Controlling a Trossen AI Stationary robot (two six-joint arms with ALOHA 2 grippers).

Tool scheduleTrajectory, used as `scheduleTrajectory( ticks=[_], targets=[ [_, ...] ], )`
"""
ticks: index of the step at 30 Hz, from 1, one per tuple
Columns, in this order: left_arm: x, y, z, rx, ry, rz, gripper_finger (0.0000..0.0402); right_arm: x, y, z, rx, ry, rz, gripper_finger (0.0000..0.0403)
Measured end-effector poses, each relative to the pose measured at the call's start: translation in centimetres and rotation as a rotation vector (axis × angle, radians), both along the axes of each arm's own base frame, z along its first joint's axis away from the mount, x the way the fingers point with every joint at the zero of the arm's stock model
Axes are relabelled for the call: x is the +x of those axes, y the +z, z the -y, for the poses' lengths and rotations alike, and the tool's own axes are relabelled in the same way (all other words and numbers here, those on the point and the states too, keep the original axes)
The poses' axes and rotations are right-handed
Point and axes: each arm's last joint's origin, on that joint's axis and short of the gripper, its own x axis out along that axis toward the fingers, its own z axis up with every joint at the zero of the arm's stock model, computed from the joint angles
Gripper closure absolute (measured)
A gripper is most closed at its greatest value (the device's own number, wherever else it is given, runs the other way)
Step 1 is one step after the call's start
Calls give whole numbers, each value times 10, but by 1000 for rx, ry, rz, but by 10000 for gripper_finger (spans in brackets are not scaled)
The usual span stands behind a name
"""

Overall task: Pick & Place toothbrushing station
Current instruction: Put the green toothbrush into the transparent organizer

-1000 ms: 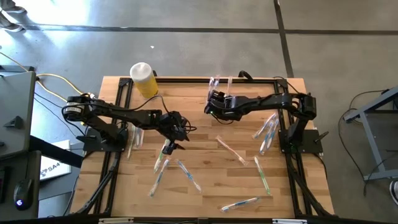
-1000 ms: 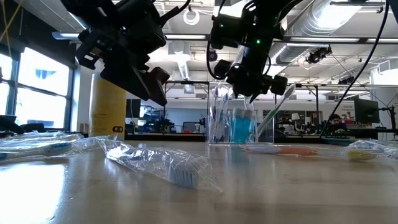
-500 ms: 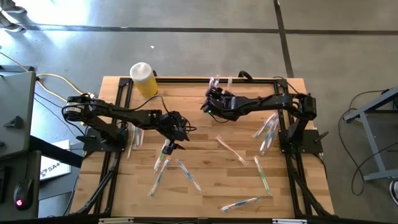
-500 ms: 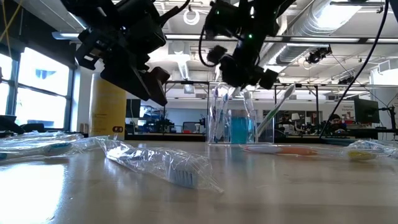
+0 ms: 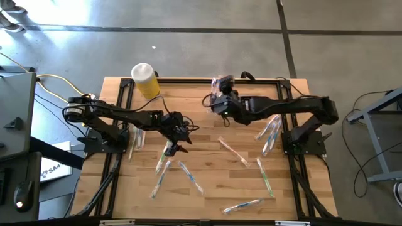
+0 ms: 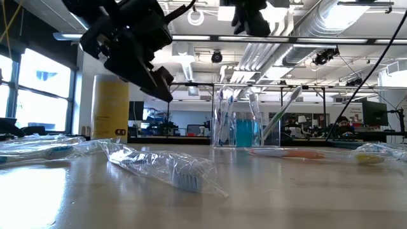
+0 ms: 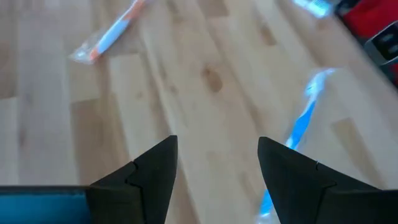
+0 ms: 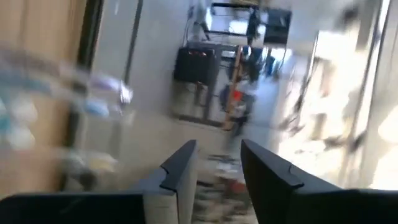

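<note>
The right gripper point(image 5: 217, 99) is hanging high over the clear cup point(image 6: 238, 124) at the far edge of the surface point(image 5: 207, 163); its fingers point(image 8: 180, 177) are standing a narrow gap apart with nothing between them. The cup is sitting upright, holding toothbrushes and a teal tube. The left gripper point(image 5: 178, 133) is hovering over mid-surface, fingers point(image 7: 152, 171) spread and empty, just above a wrapped toothbrush point(image 5: 164, 160). More toothbrushes point(image 5: 267, 135) are lying scattered toward the right and near edges, leaving bare wood at centre. The yellow container point(image 5: 146, 80) is standing at the far left corner.
</note>
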Motion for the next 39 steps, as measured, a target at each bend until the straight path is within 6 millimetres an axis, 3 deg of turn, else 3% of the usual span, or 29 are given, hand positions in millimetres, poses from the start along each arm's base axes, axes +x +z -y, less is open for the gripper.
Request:
scheduleTrajectory(
  ticks=[4, 7, 10, 18, 23, 31, 39],
  targets=[
    [2, 3, 6, -66, -31, 16, 183, -10, 7, -8, 69, -111, 301, 299],
    [4, 5, 15, -91, -41, 37, 183, -21, 8, -23, 92, -142, 396, 307],
    [5, 9, 26, -117, -61, 64, 183, -29, 4, -50, 206, -88, 462, 317],
    [5, 16, 62, -221, -89, 80, 183, -51, -15, -127, 965, -26, 505, 332],
    [3, 12, 72, -277, 137, -5, 183, -66, -27, -166, 1277, -140, 498, 332],
    [-6, 11, 83, -166, 433, -195, 183, -98, -72, -200, 1231, -279, 625, 333],
    [-17, 29, 81, -2, 633, -368, 183, -122, -136, -211, 1139, -197, 934, 333]
  ],
)
